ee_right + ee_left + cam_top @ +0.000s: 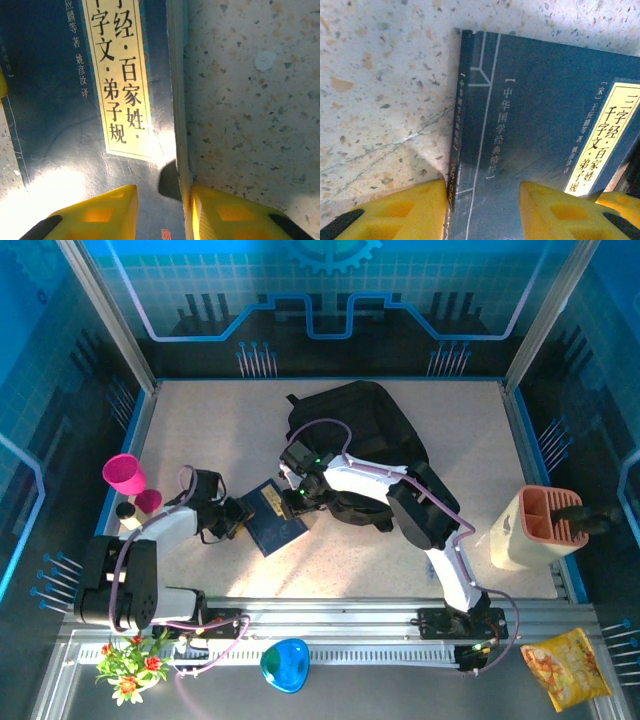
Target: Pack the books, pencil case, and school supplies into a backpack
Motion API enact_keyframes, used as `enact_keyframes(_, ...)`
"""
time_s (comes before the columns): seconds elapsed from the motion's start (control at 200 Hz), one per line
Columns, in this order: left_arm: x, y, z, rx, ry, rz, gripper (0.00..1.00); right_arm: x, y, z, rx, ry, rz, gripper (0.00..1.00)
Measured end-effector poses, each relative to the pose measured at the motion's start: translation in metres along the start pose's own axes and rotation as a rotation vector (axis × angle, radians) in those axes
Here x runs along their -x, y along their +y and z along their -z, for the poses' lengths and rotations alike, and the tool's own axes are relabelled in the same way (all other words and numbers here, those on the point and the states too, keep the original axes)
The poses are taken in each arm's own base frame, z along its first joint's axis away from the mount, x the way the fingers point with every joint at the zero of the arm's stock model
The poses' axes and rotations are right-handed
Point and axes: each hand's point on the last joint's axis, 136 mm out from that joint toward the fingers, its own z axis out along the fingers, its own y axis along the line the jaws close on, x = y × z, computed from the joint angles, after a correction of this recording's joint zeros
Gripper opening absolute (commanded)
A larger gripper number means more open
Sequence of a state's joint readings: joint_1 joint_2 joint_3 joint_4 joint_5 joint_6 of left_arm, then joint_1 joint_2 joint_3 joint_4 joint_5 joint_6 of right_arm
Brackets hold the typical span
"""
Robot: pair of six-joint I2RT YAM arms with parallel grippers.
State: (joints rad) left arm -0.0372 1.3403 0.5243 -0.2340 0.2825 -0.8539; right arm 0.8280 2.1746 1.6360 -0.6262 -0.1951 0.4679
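Far middle of the table: black backpack, slumped, its near side partly covered by the right arm's white links, so pockets and opening hard to make out. Near-left of the backpack and apart from it: one navy book, flat on the tabletop, between both end effectors. At the book's left edge, left gripper; at its right edge, right gripper, partly masking that edge from above.

From the left wrist: spine of the book lying inside the gap of the left gripper, one yellow finger on the table side just beside the spine, the other over the cover. Part-closed gap; cannot tell whether clamped or merely straddling. Near end of the book cut off at the bottom; gold label cut off at the right.

From the right wrist: page edge of the book inside the gap of the right gripper, one finger touching or just beside that edge on the table side, the other over the cover. Likewise part-closed, grip impossible to confirm. Glare washing out the cover's lower left; gold label cropped at the top; small red mark at the bottom edge too small to read.
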Motion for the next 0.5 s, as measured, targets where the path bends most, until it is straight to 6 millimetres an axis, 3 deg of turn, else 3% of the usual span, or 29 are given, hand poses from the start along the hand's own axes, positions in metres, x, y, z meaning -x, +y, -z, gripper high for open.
enact_keyframes(0.295, -0.0026, -0.0013, -0.0017, -0.016, 0.031, -0.057, 0.48, 0.0010, -0.0033, -0.0002, -0.008, -0.002, -0.032, 0.29)
enact_keyframes(0.5, -0.0044, -0.0036, -0.0009, -0.039, 0.053, -0.093, 0.43, -0.0008, -0.0062, -0.0056, -0.014, 0.008, -0.044, 0.26)
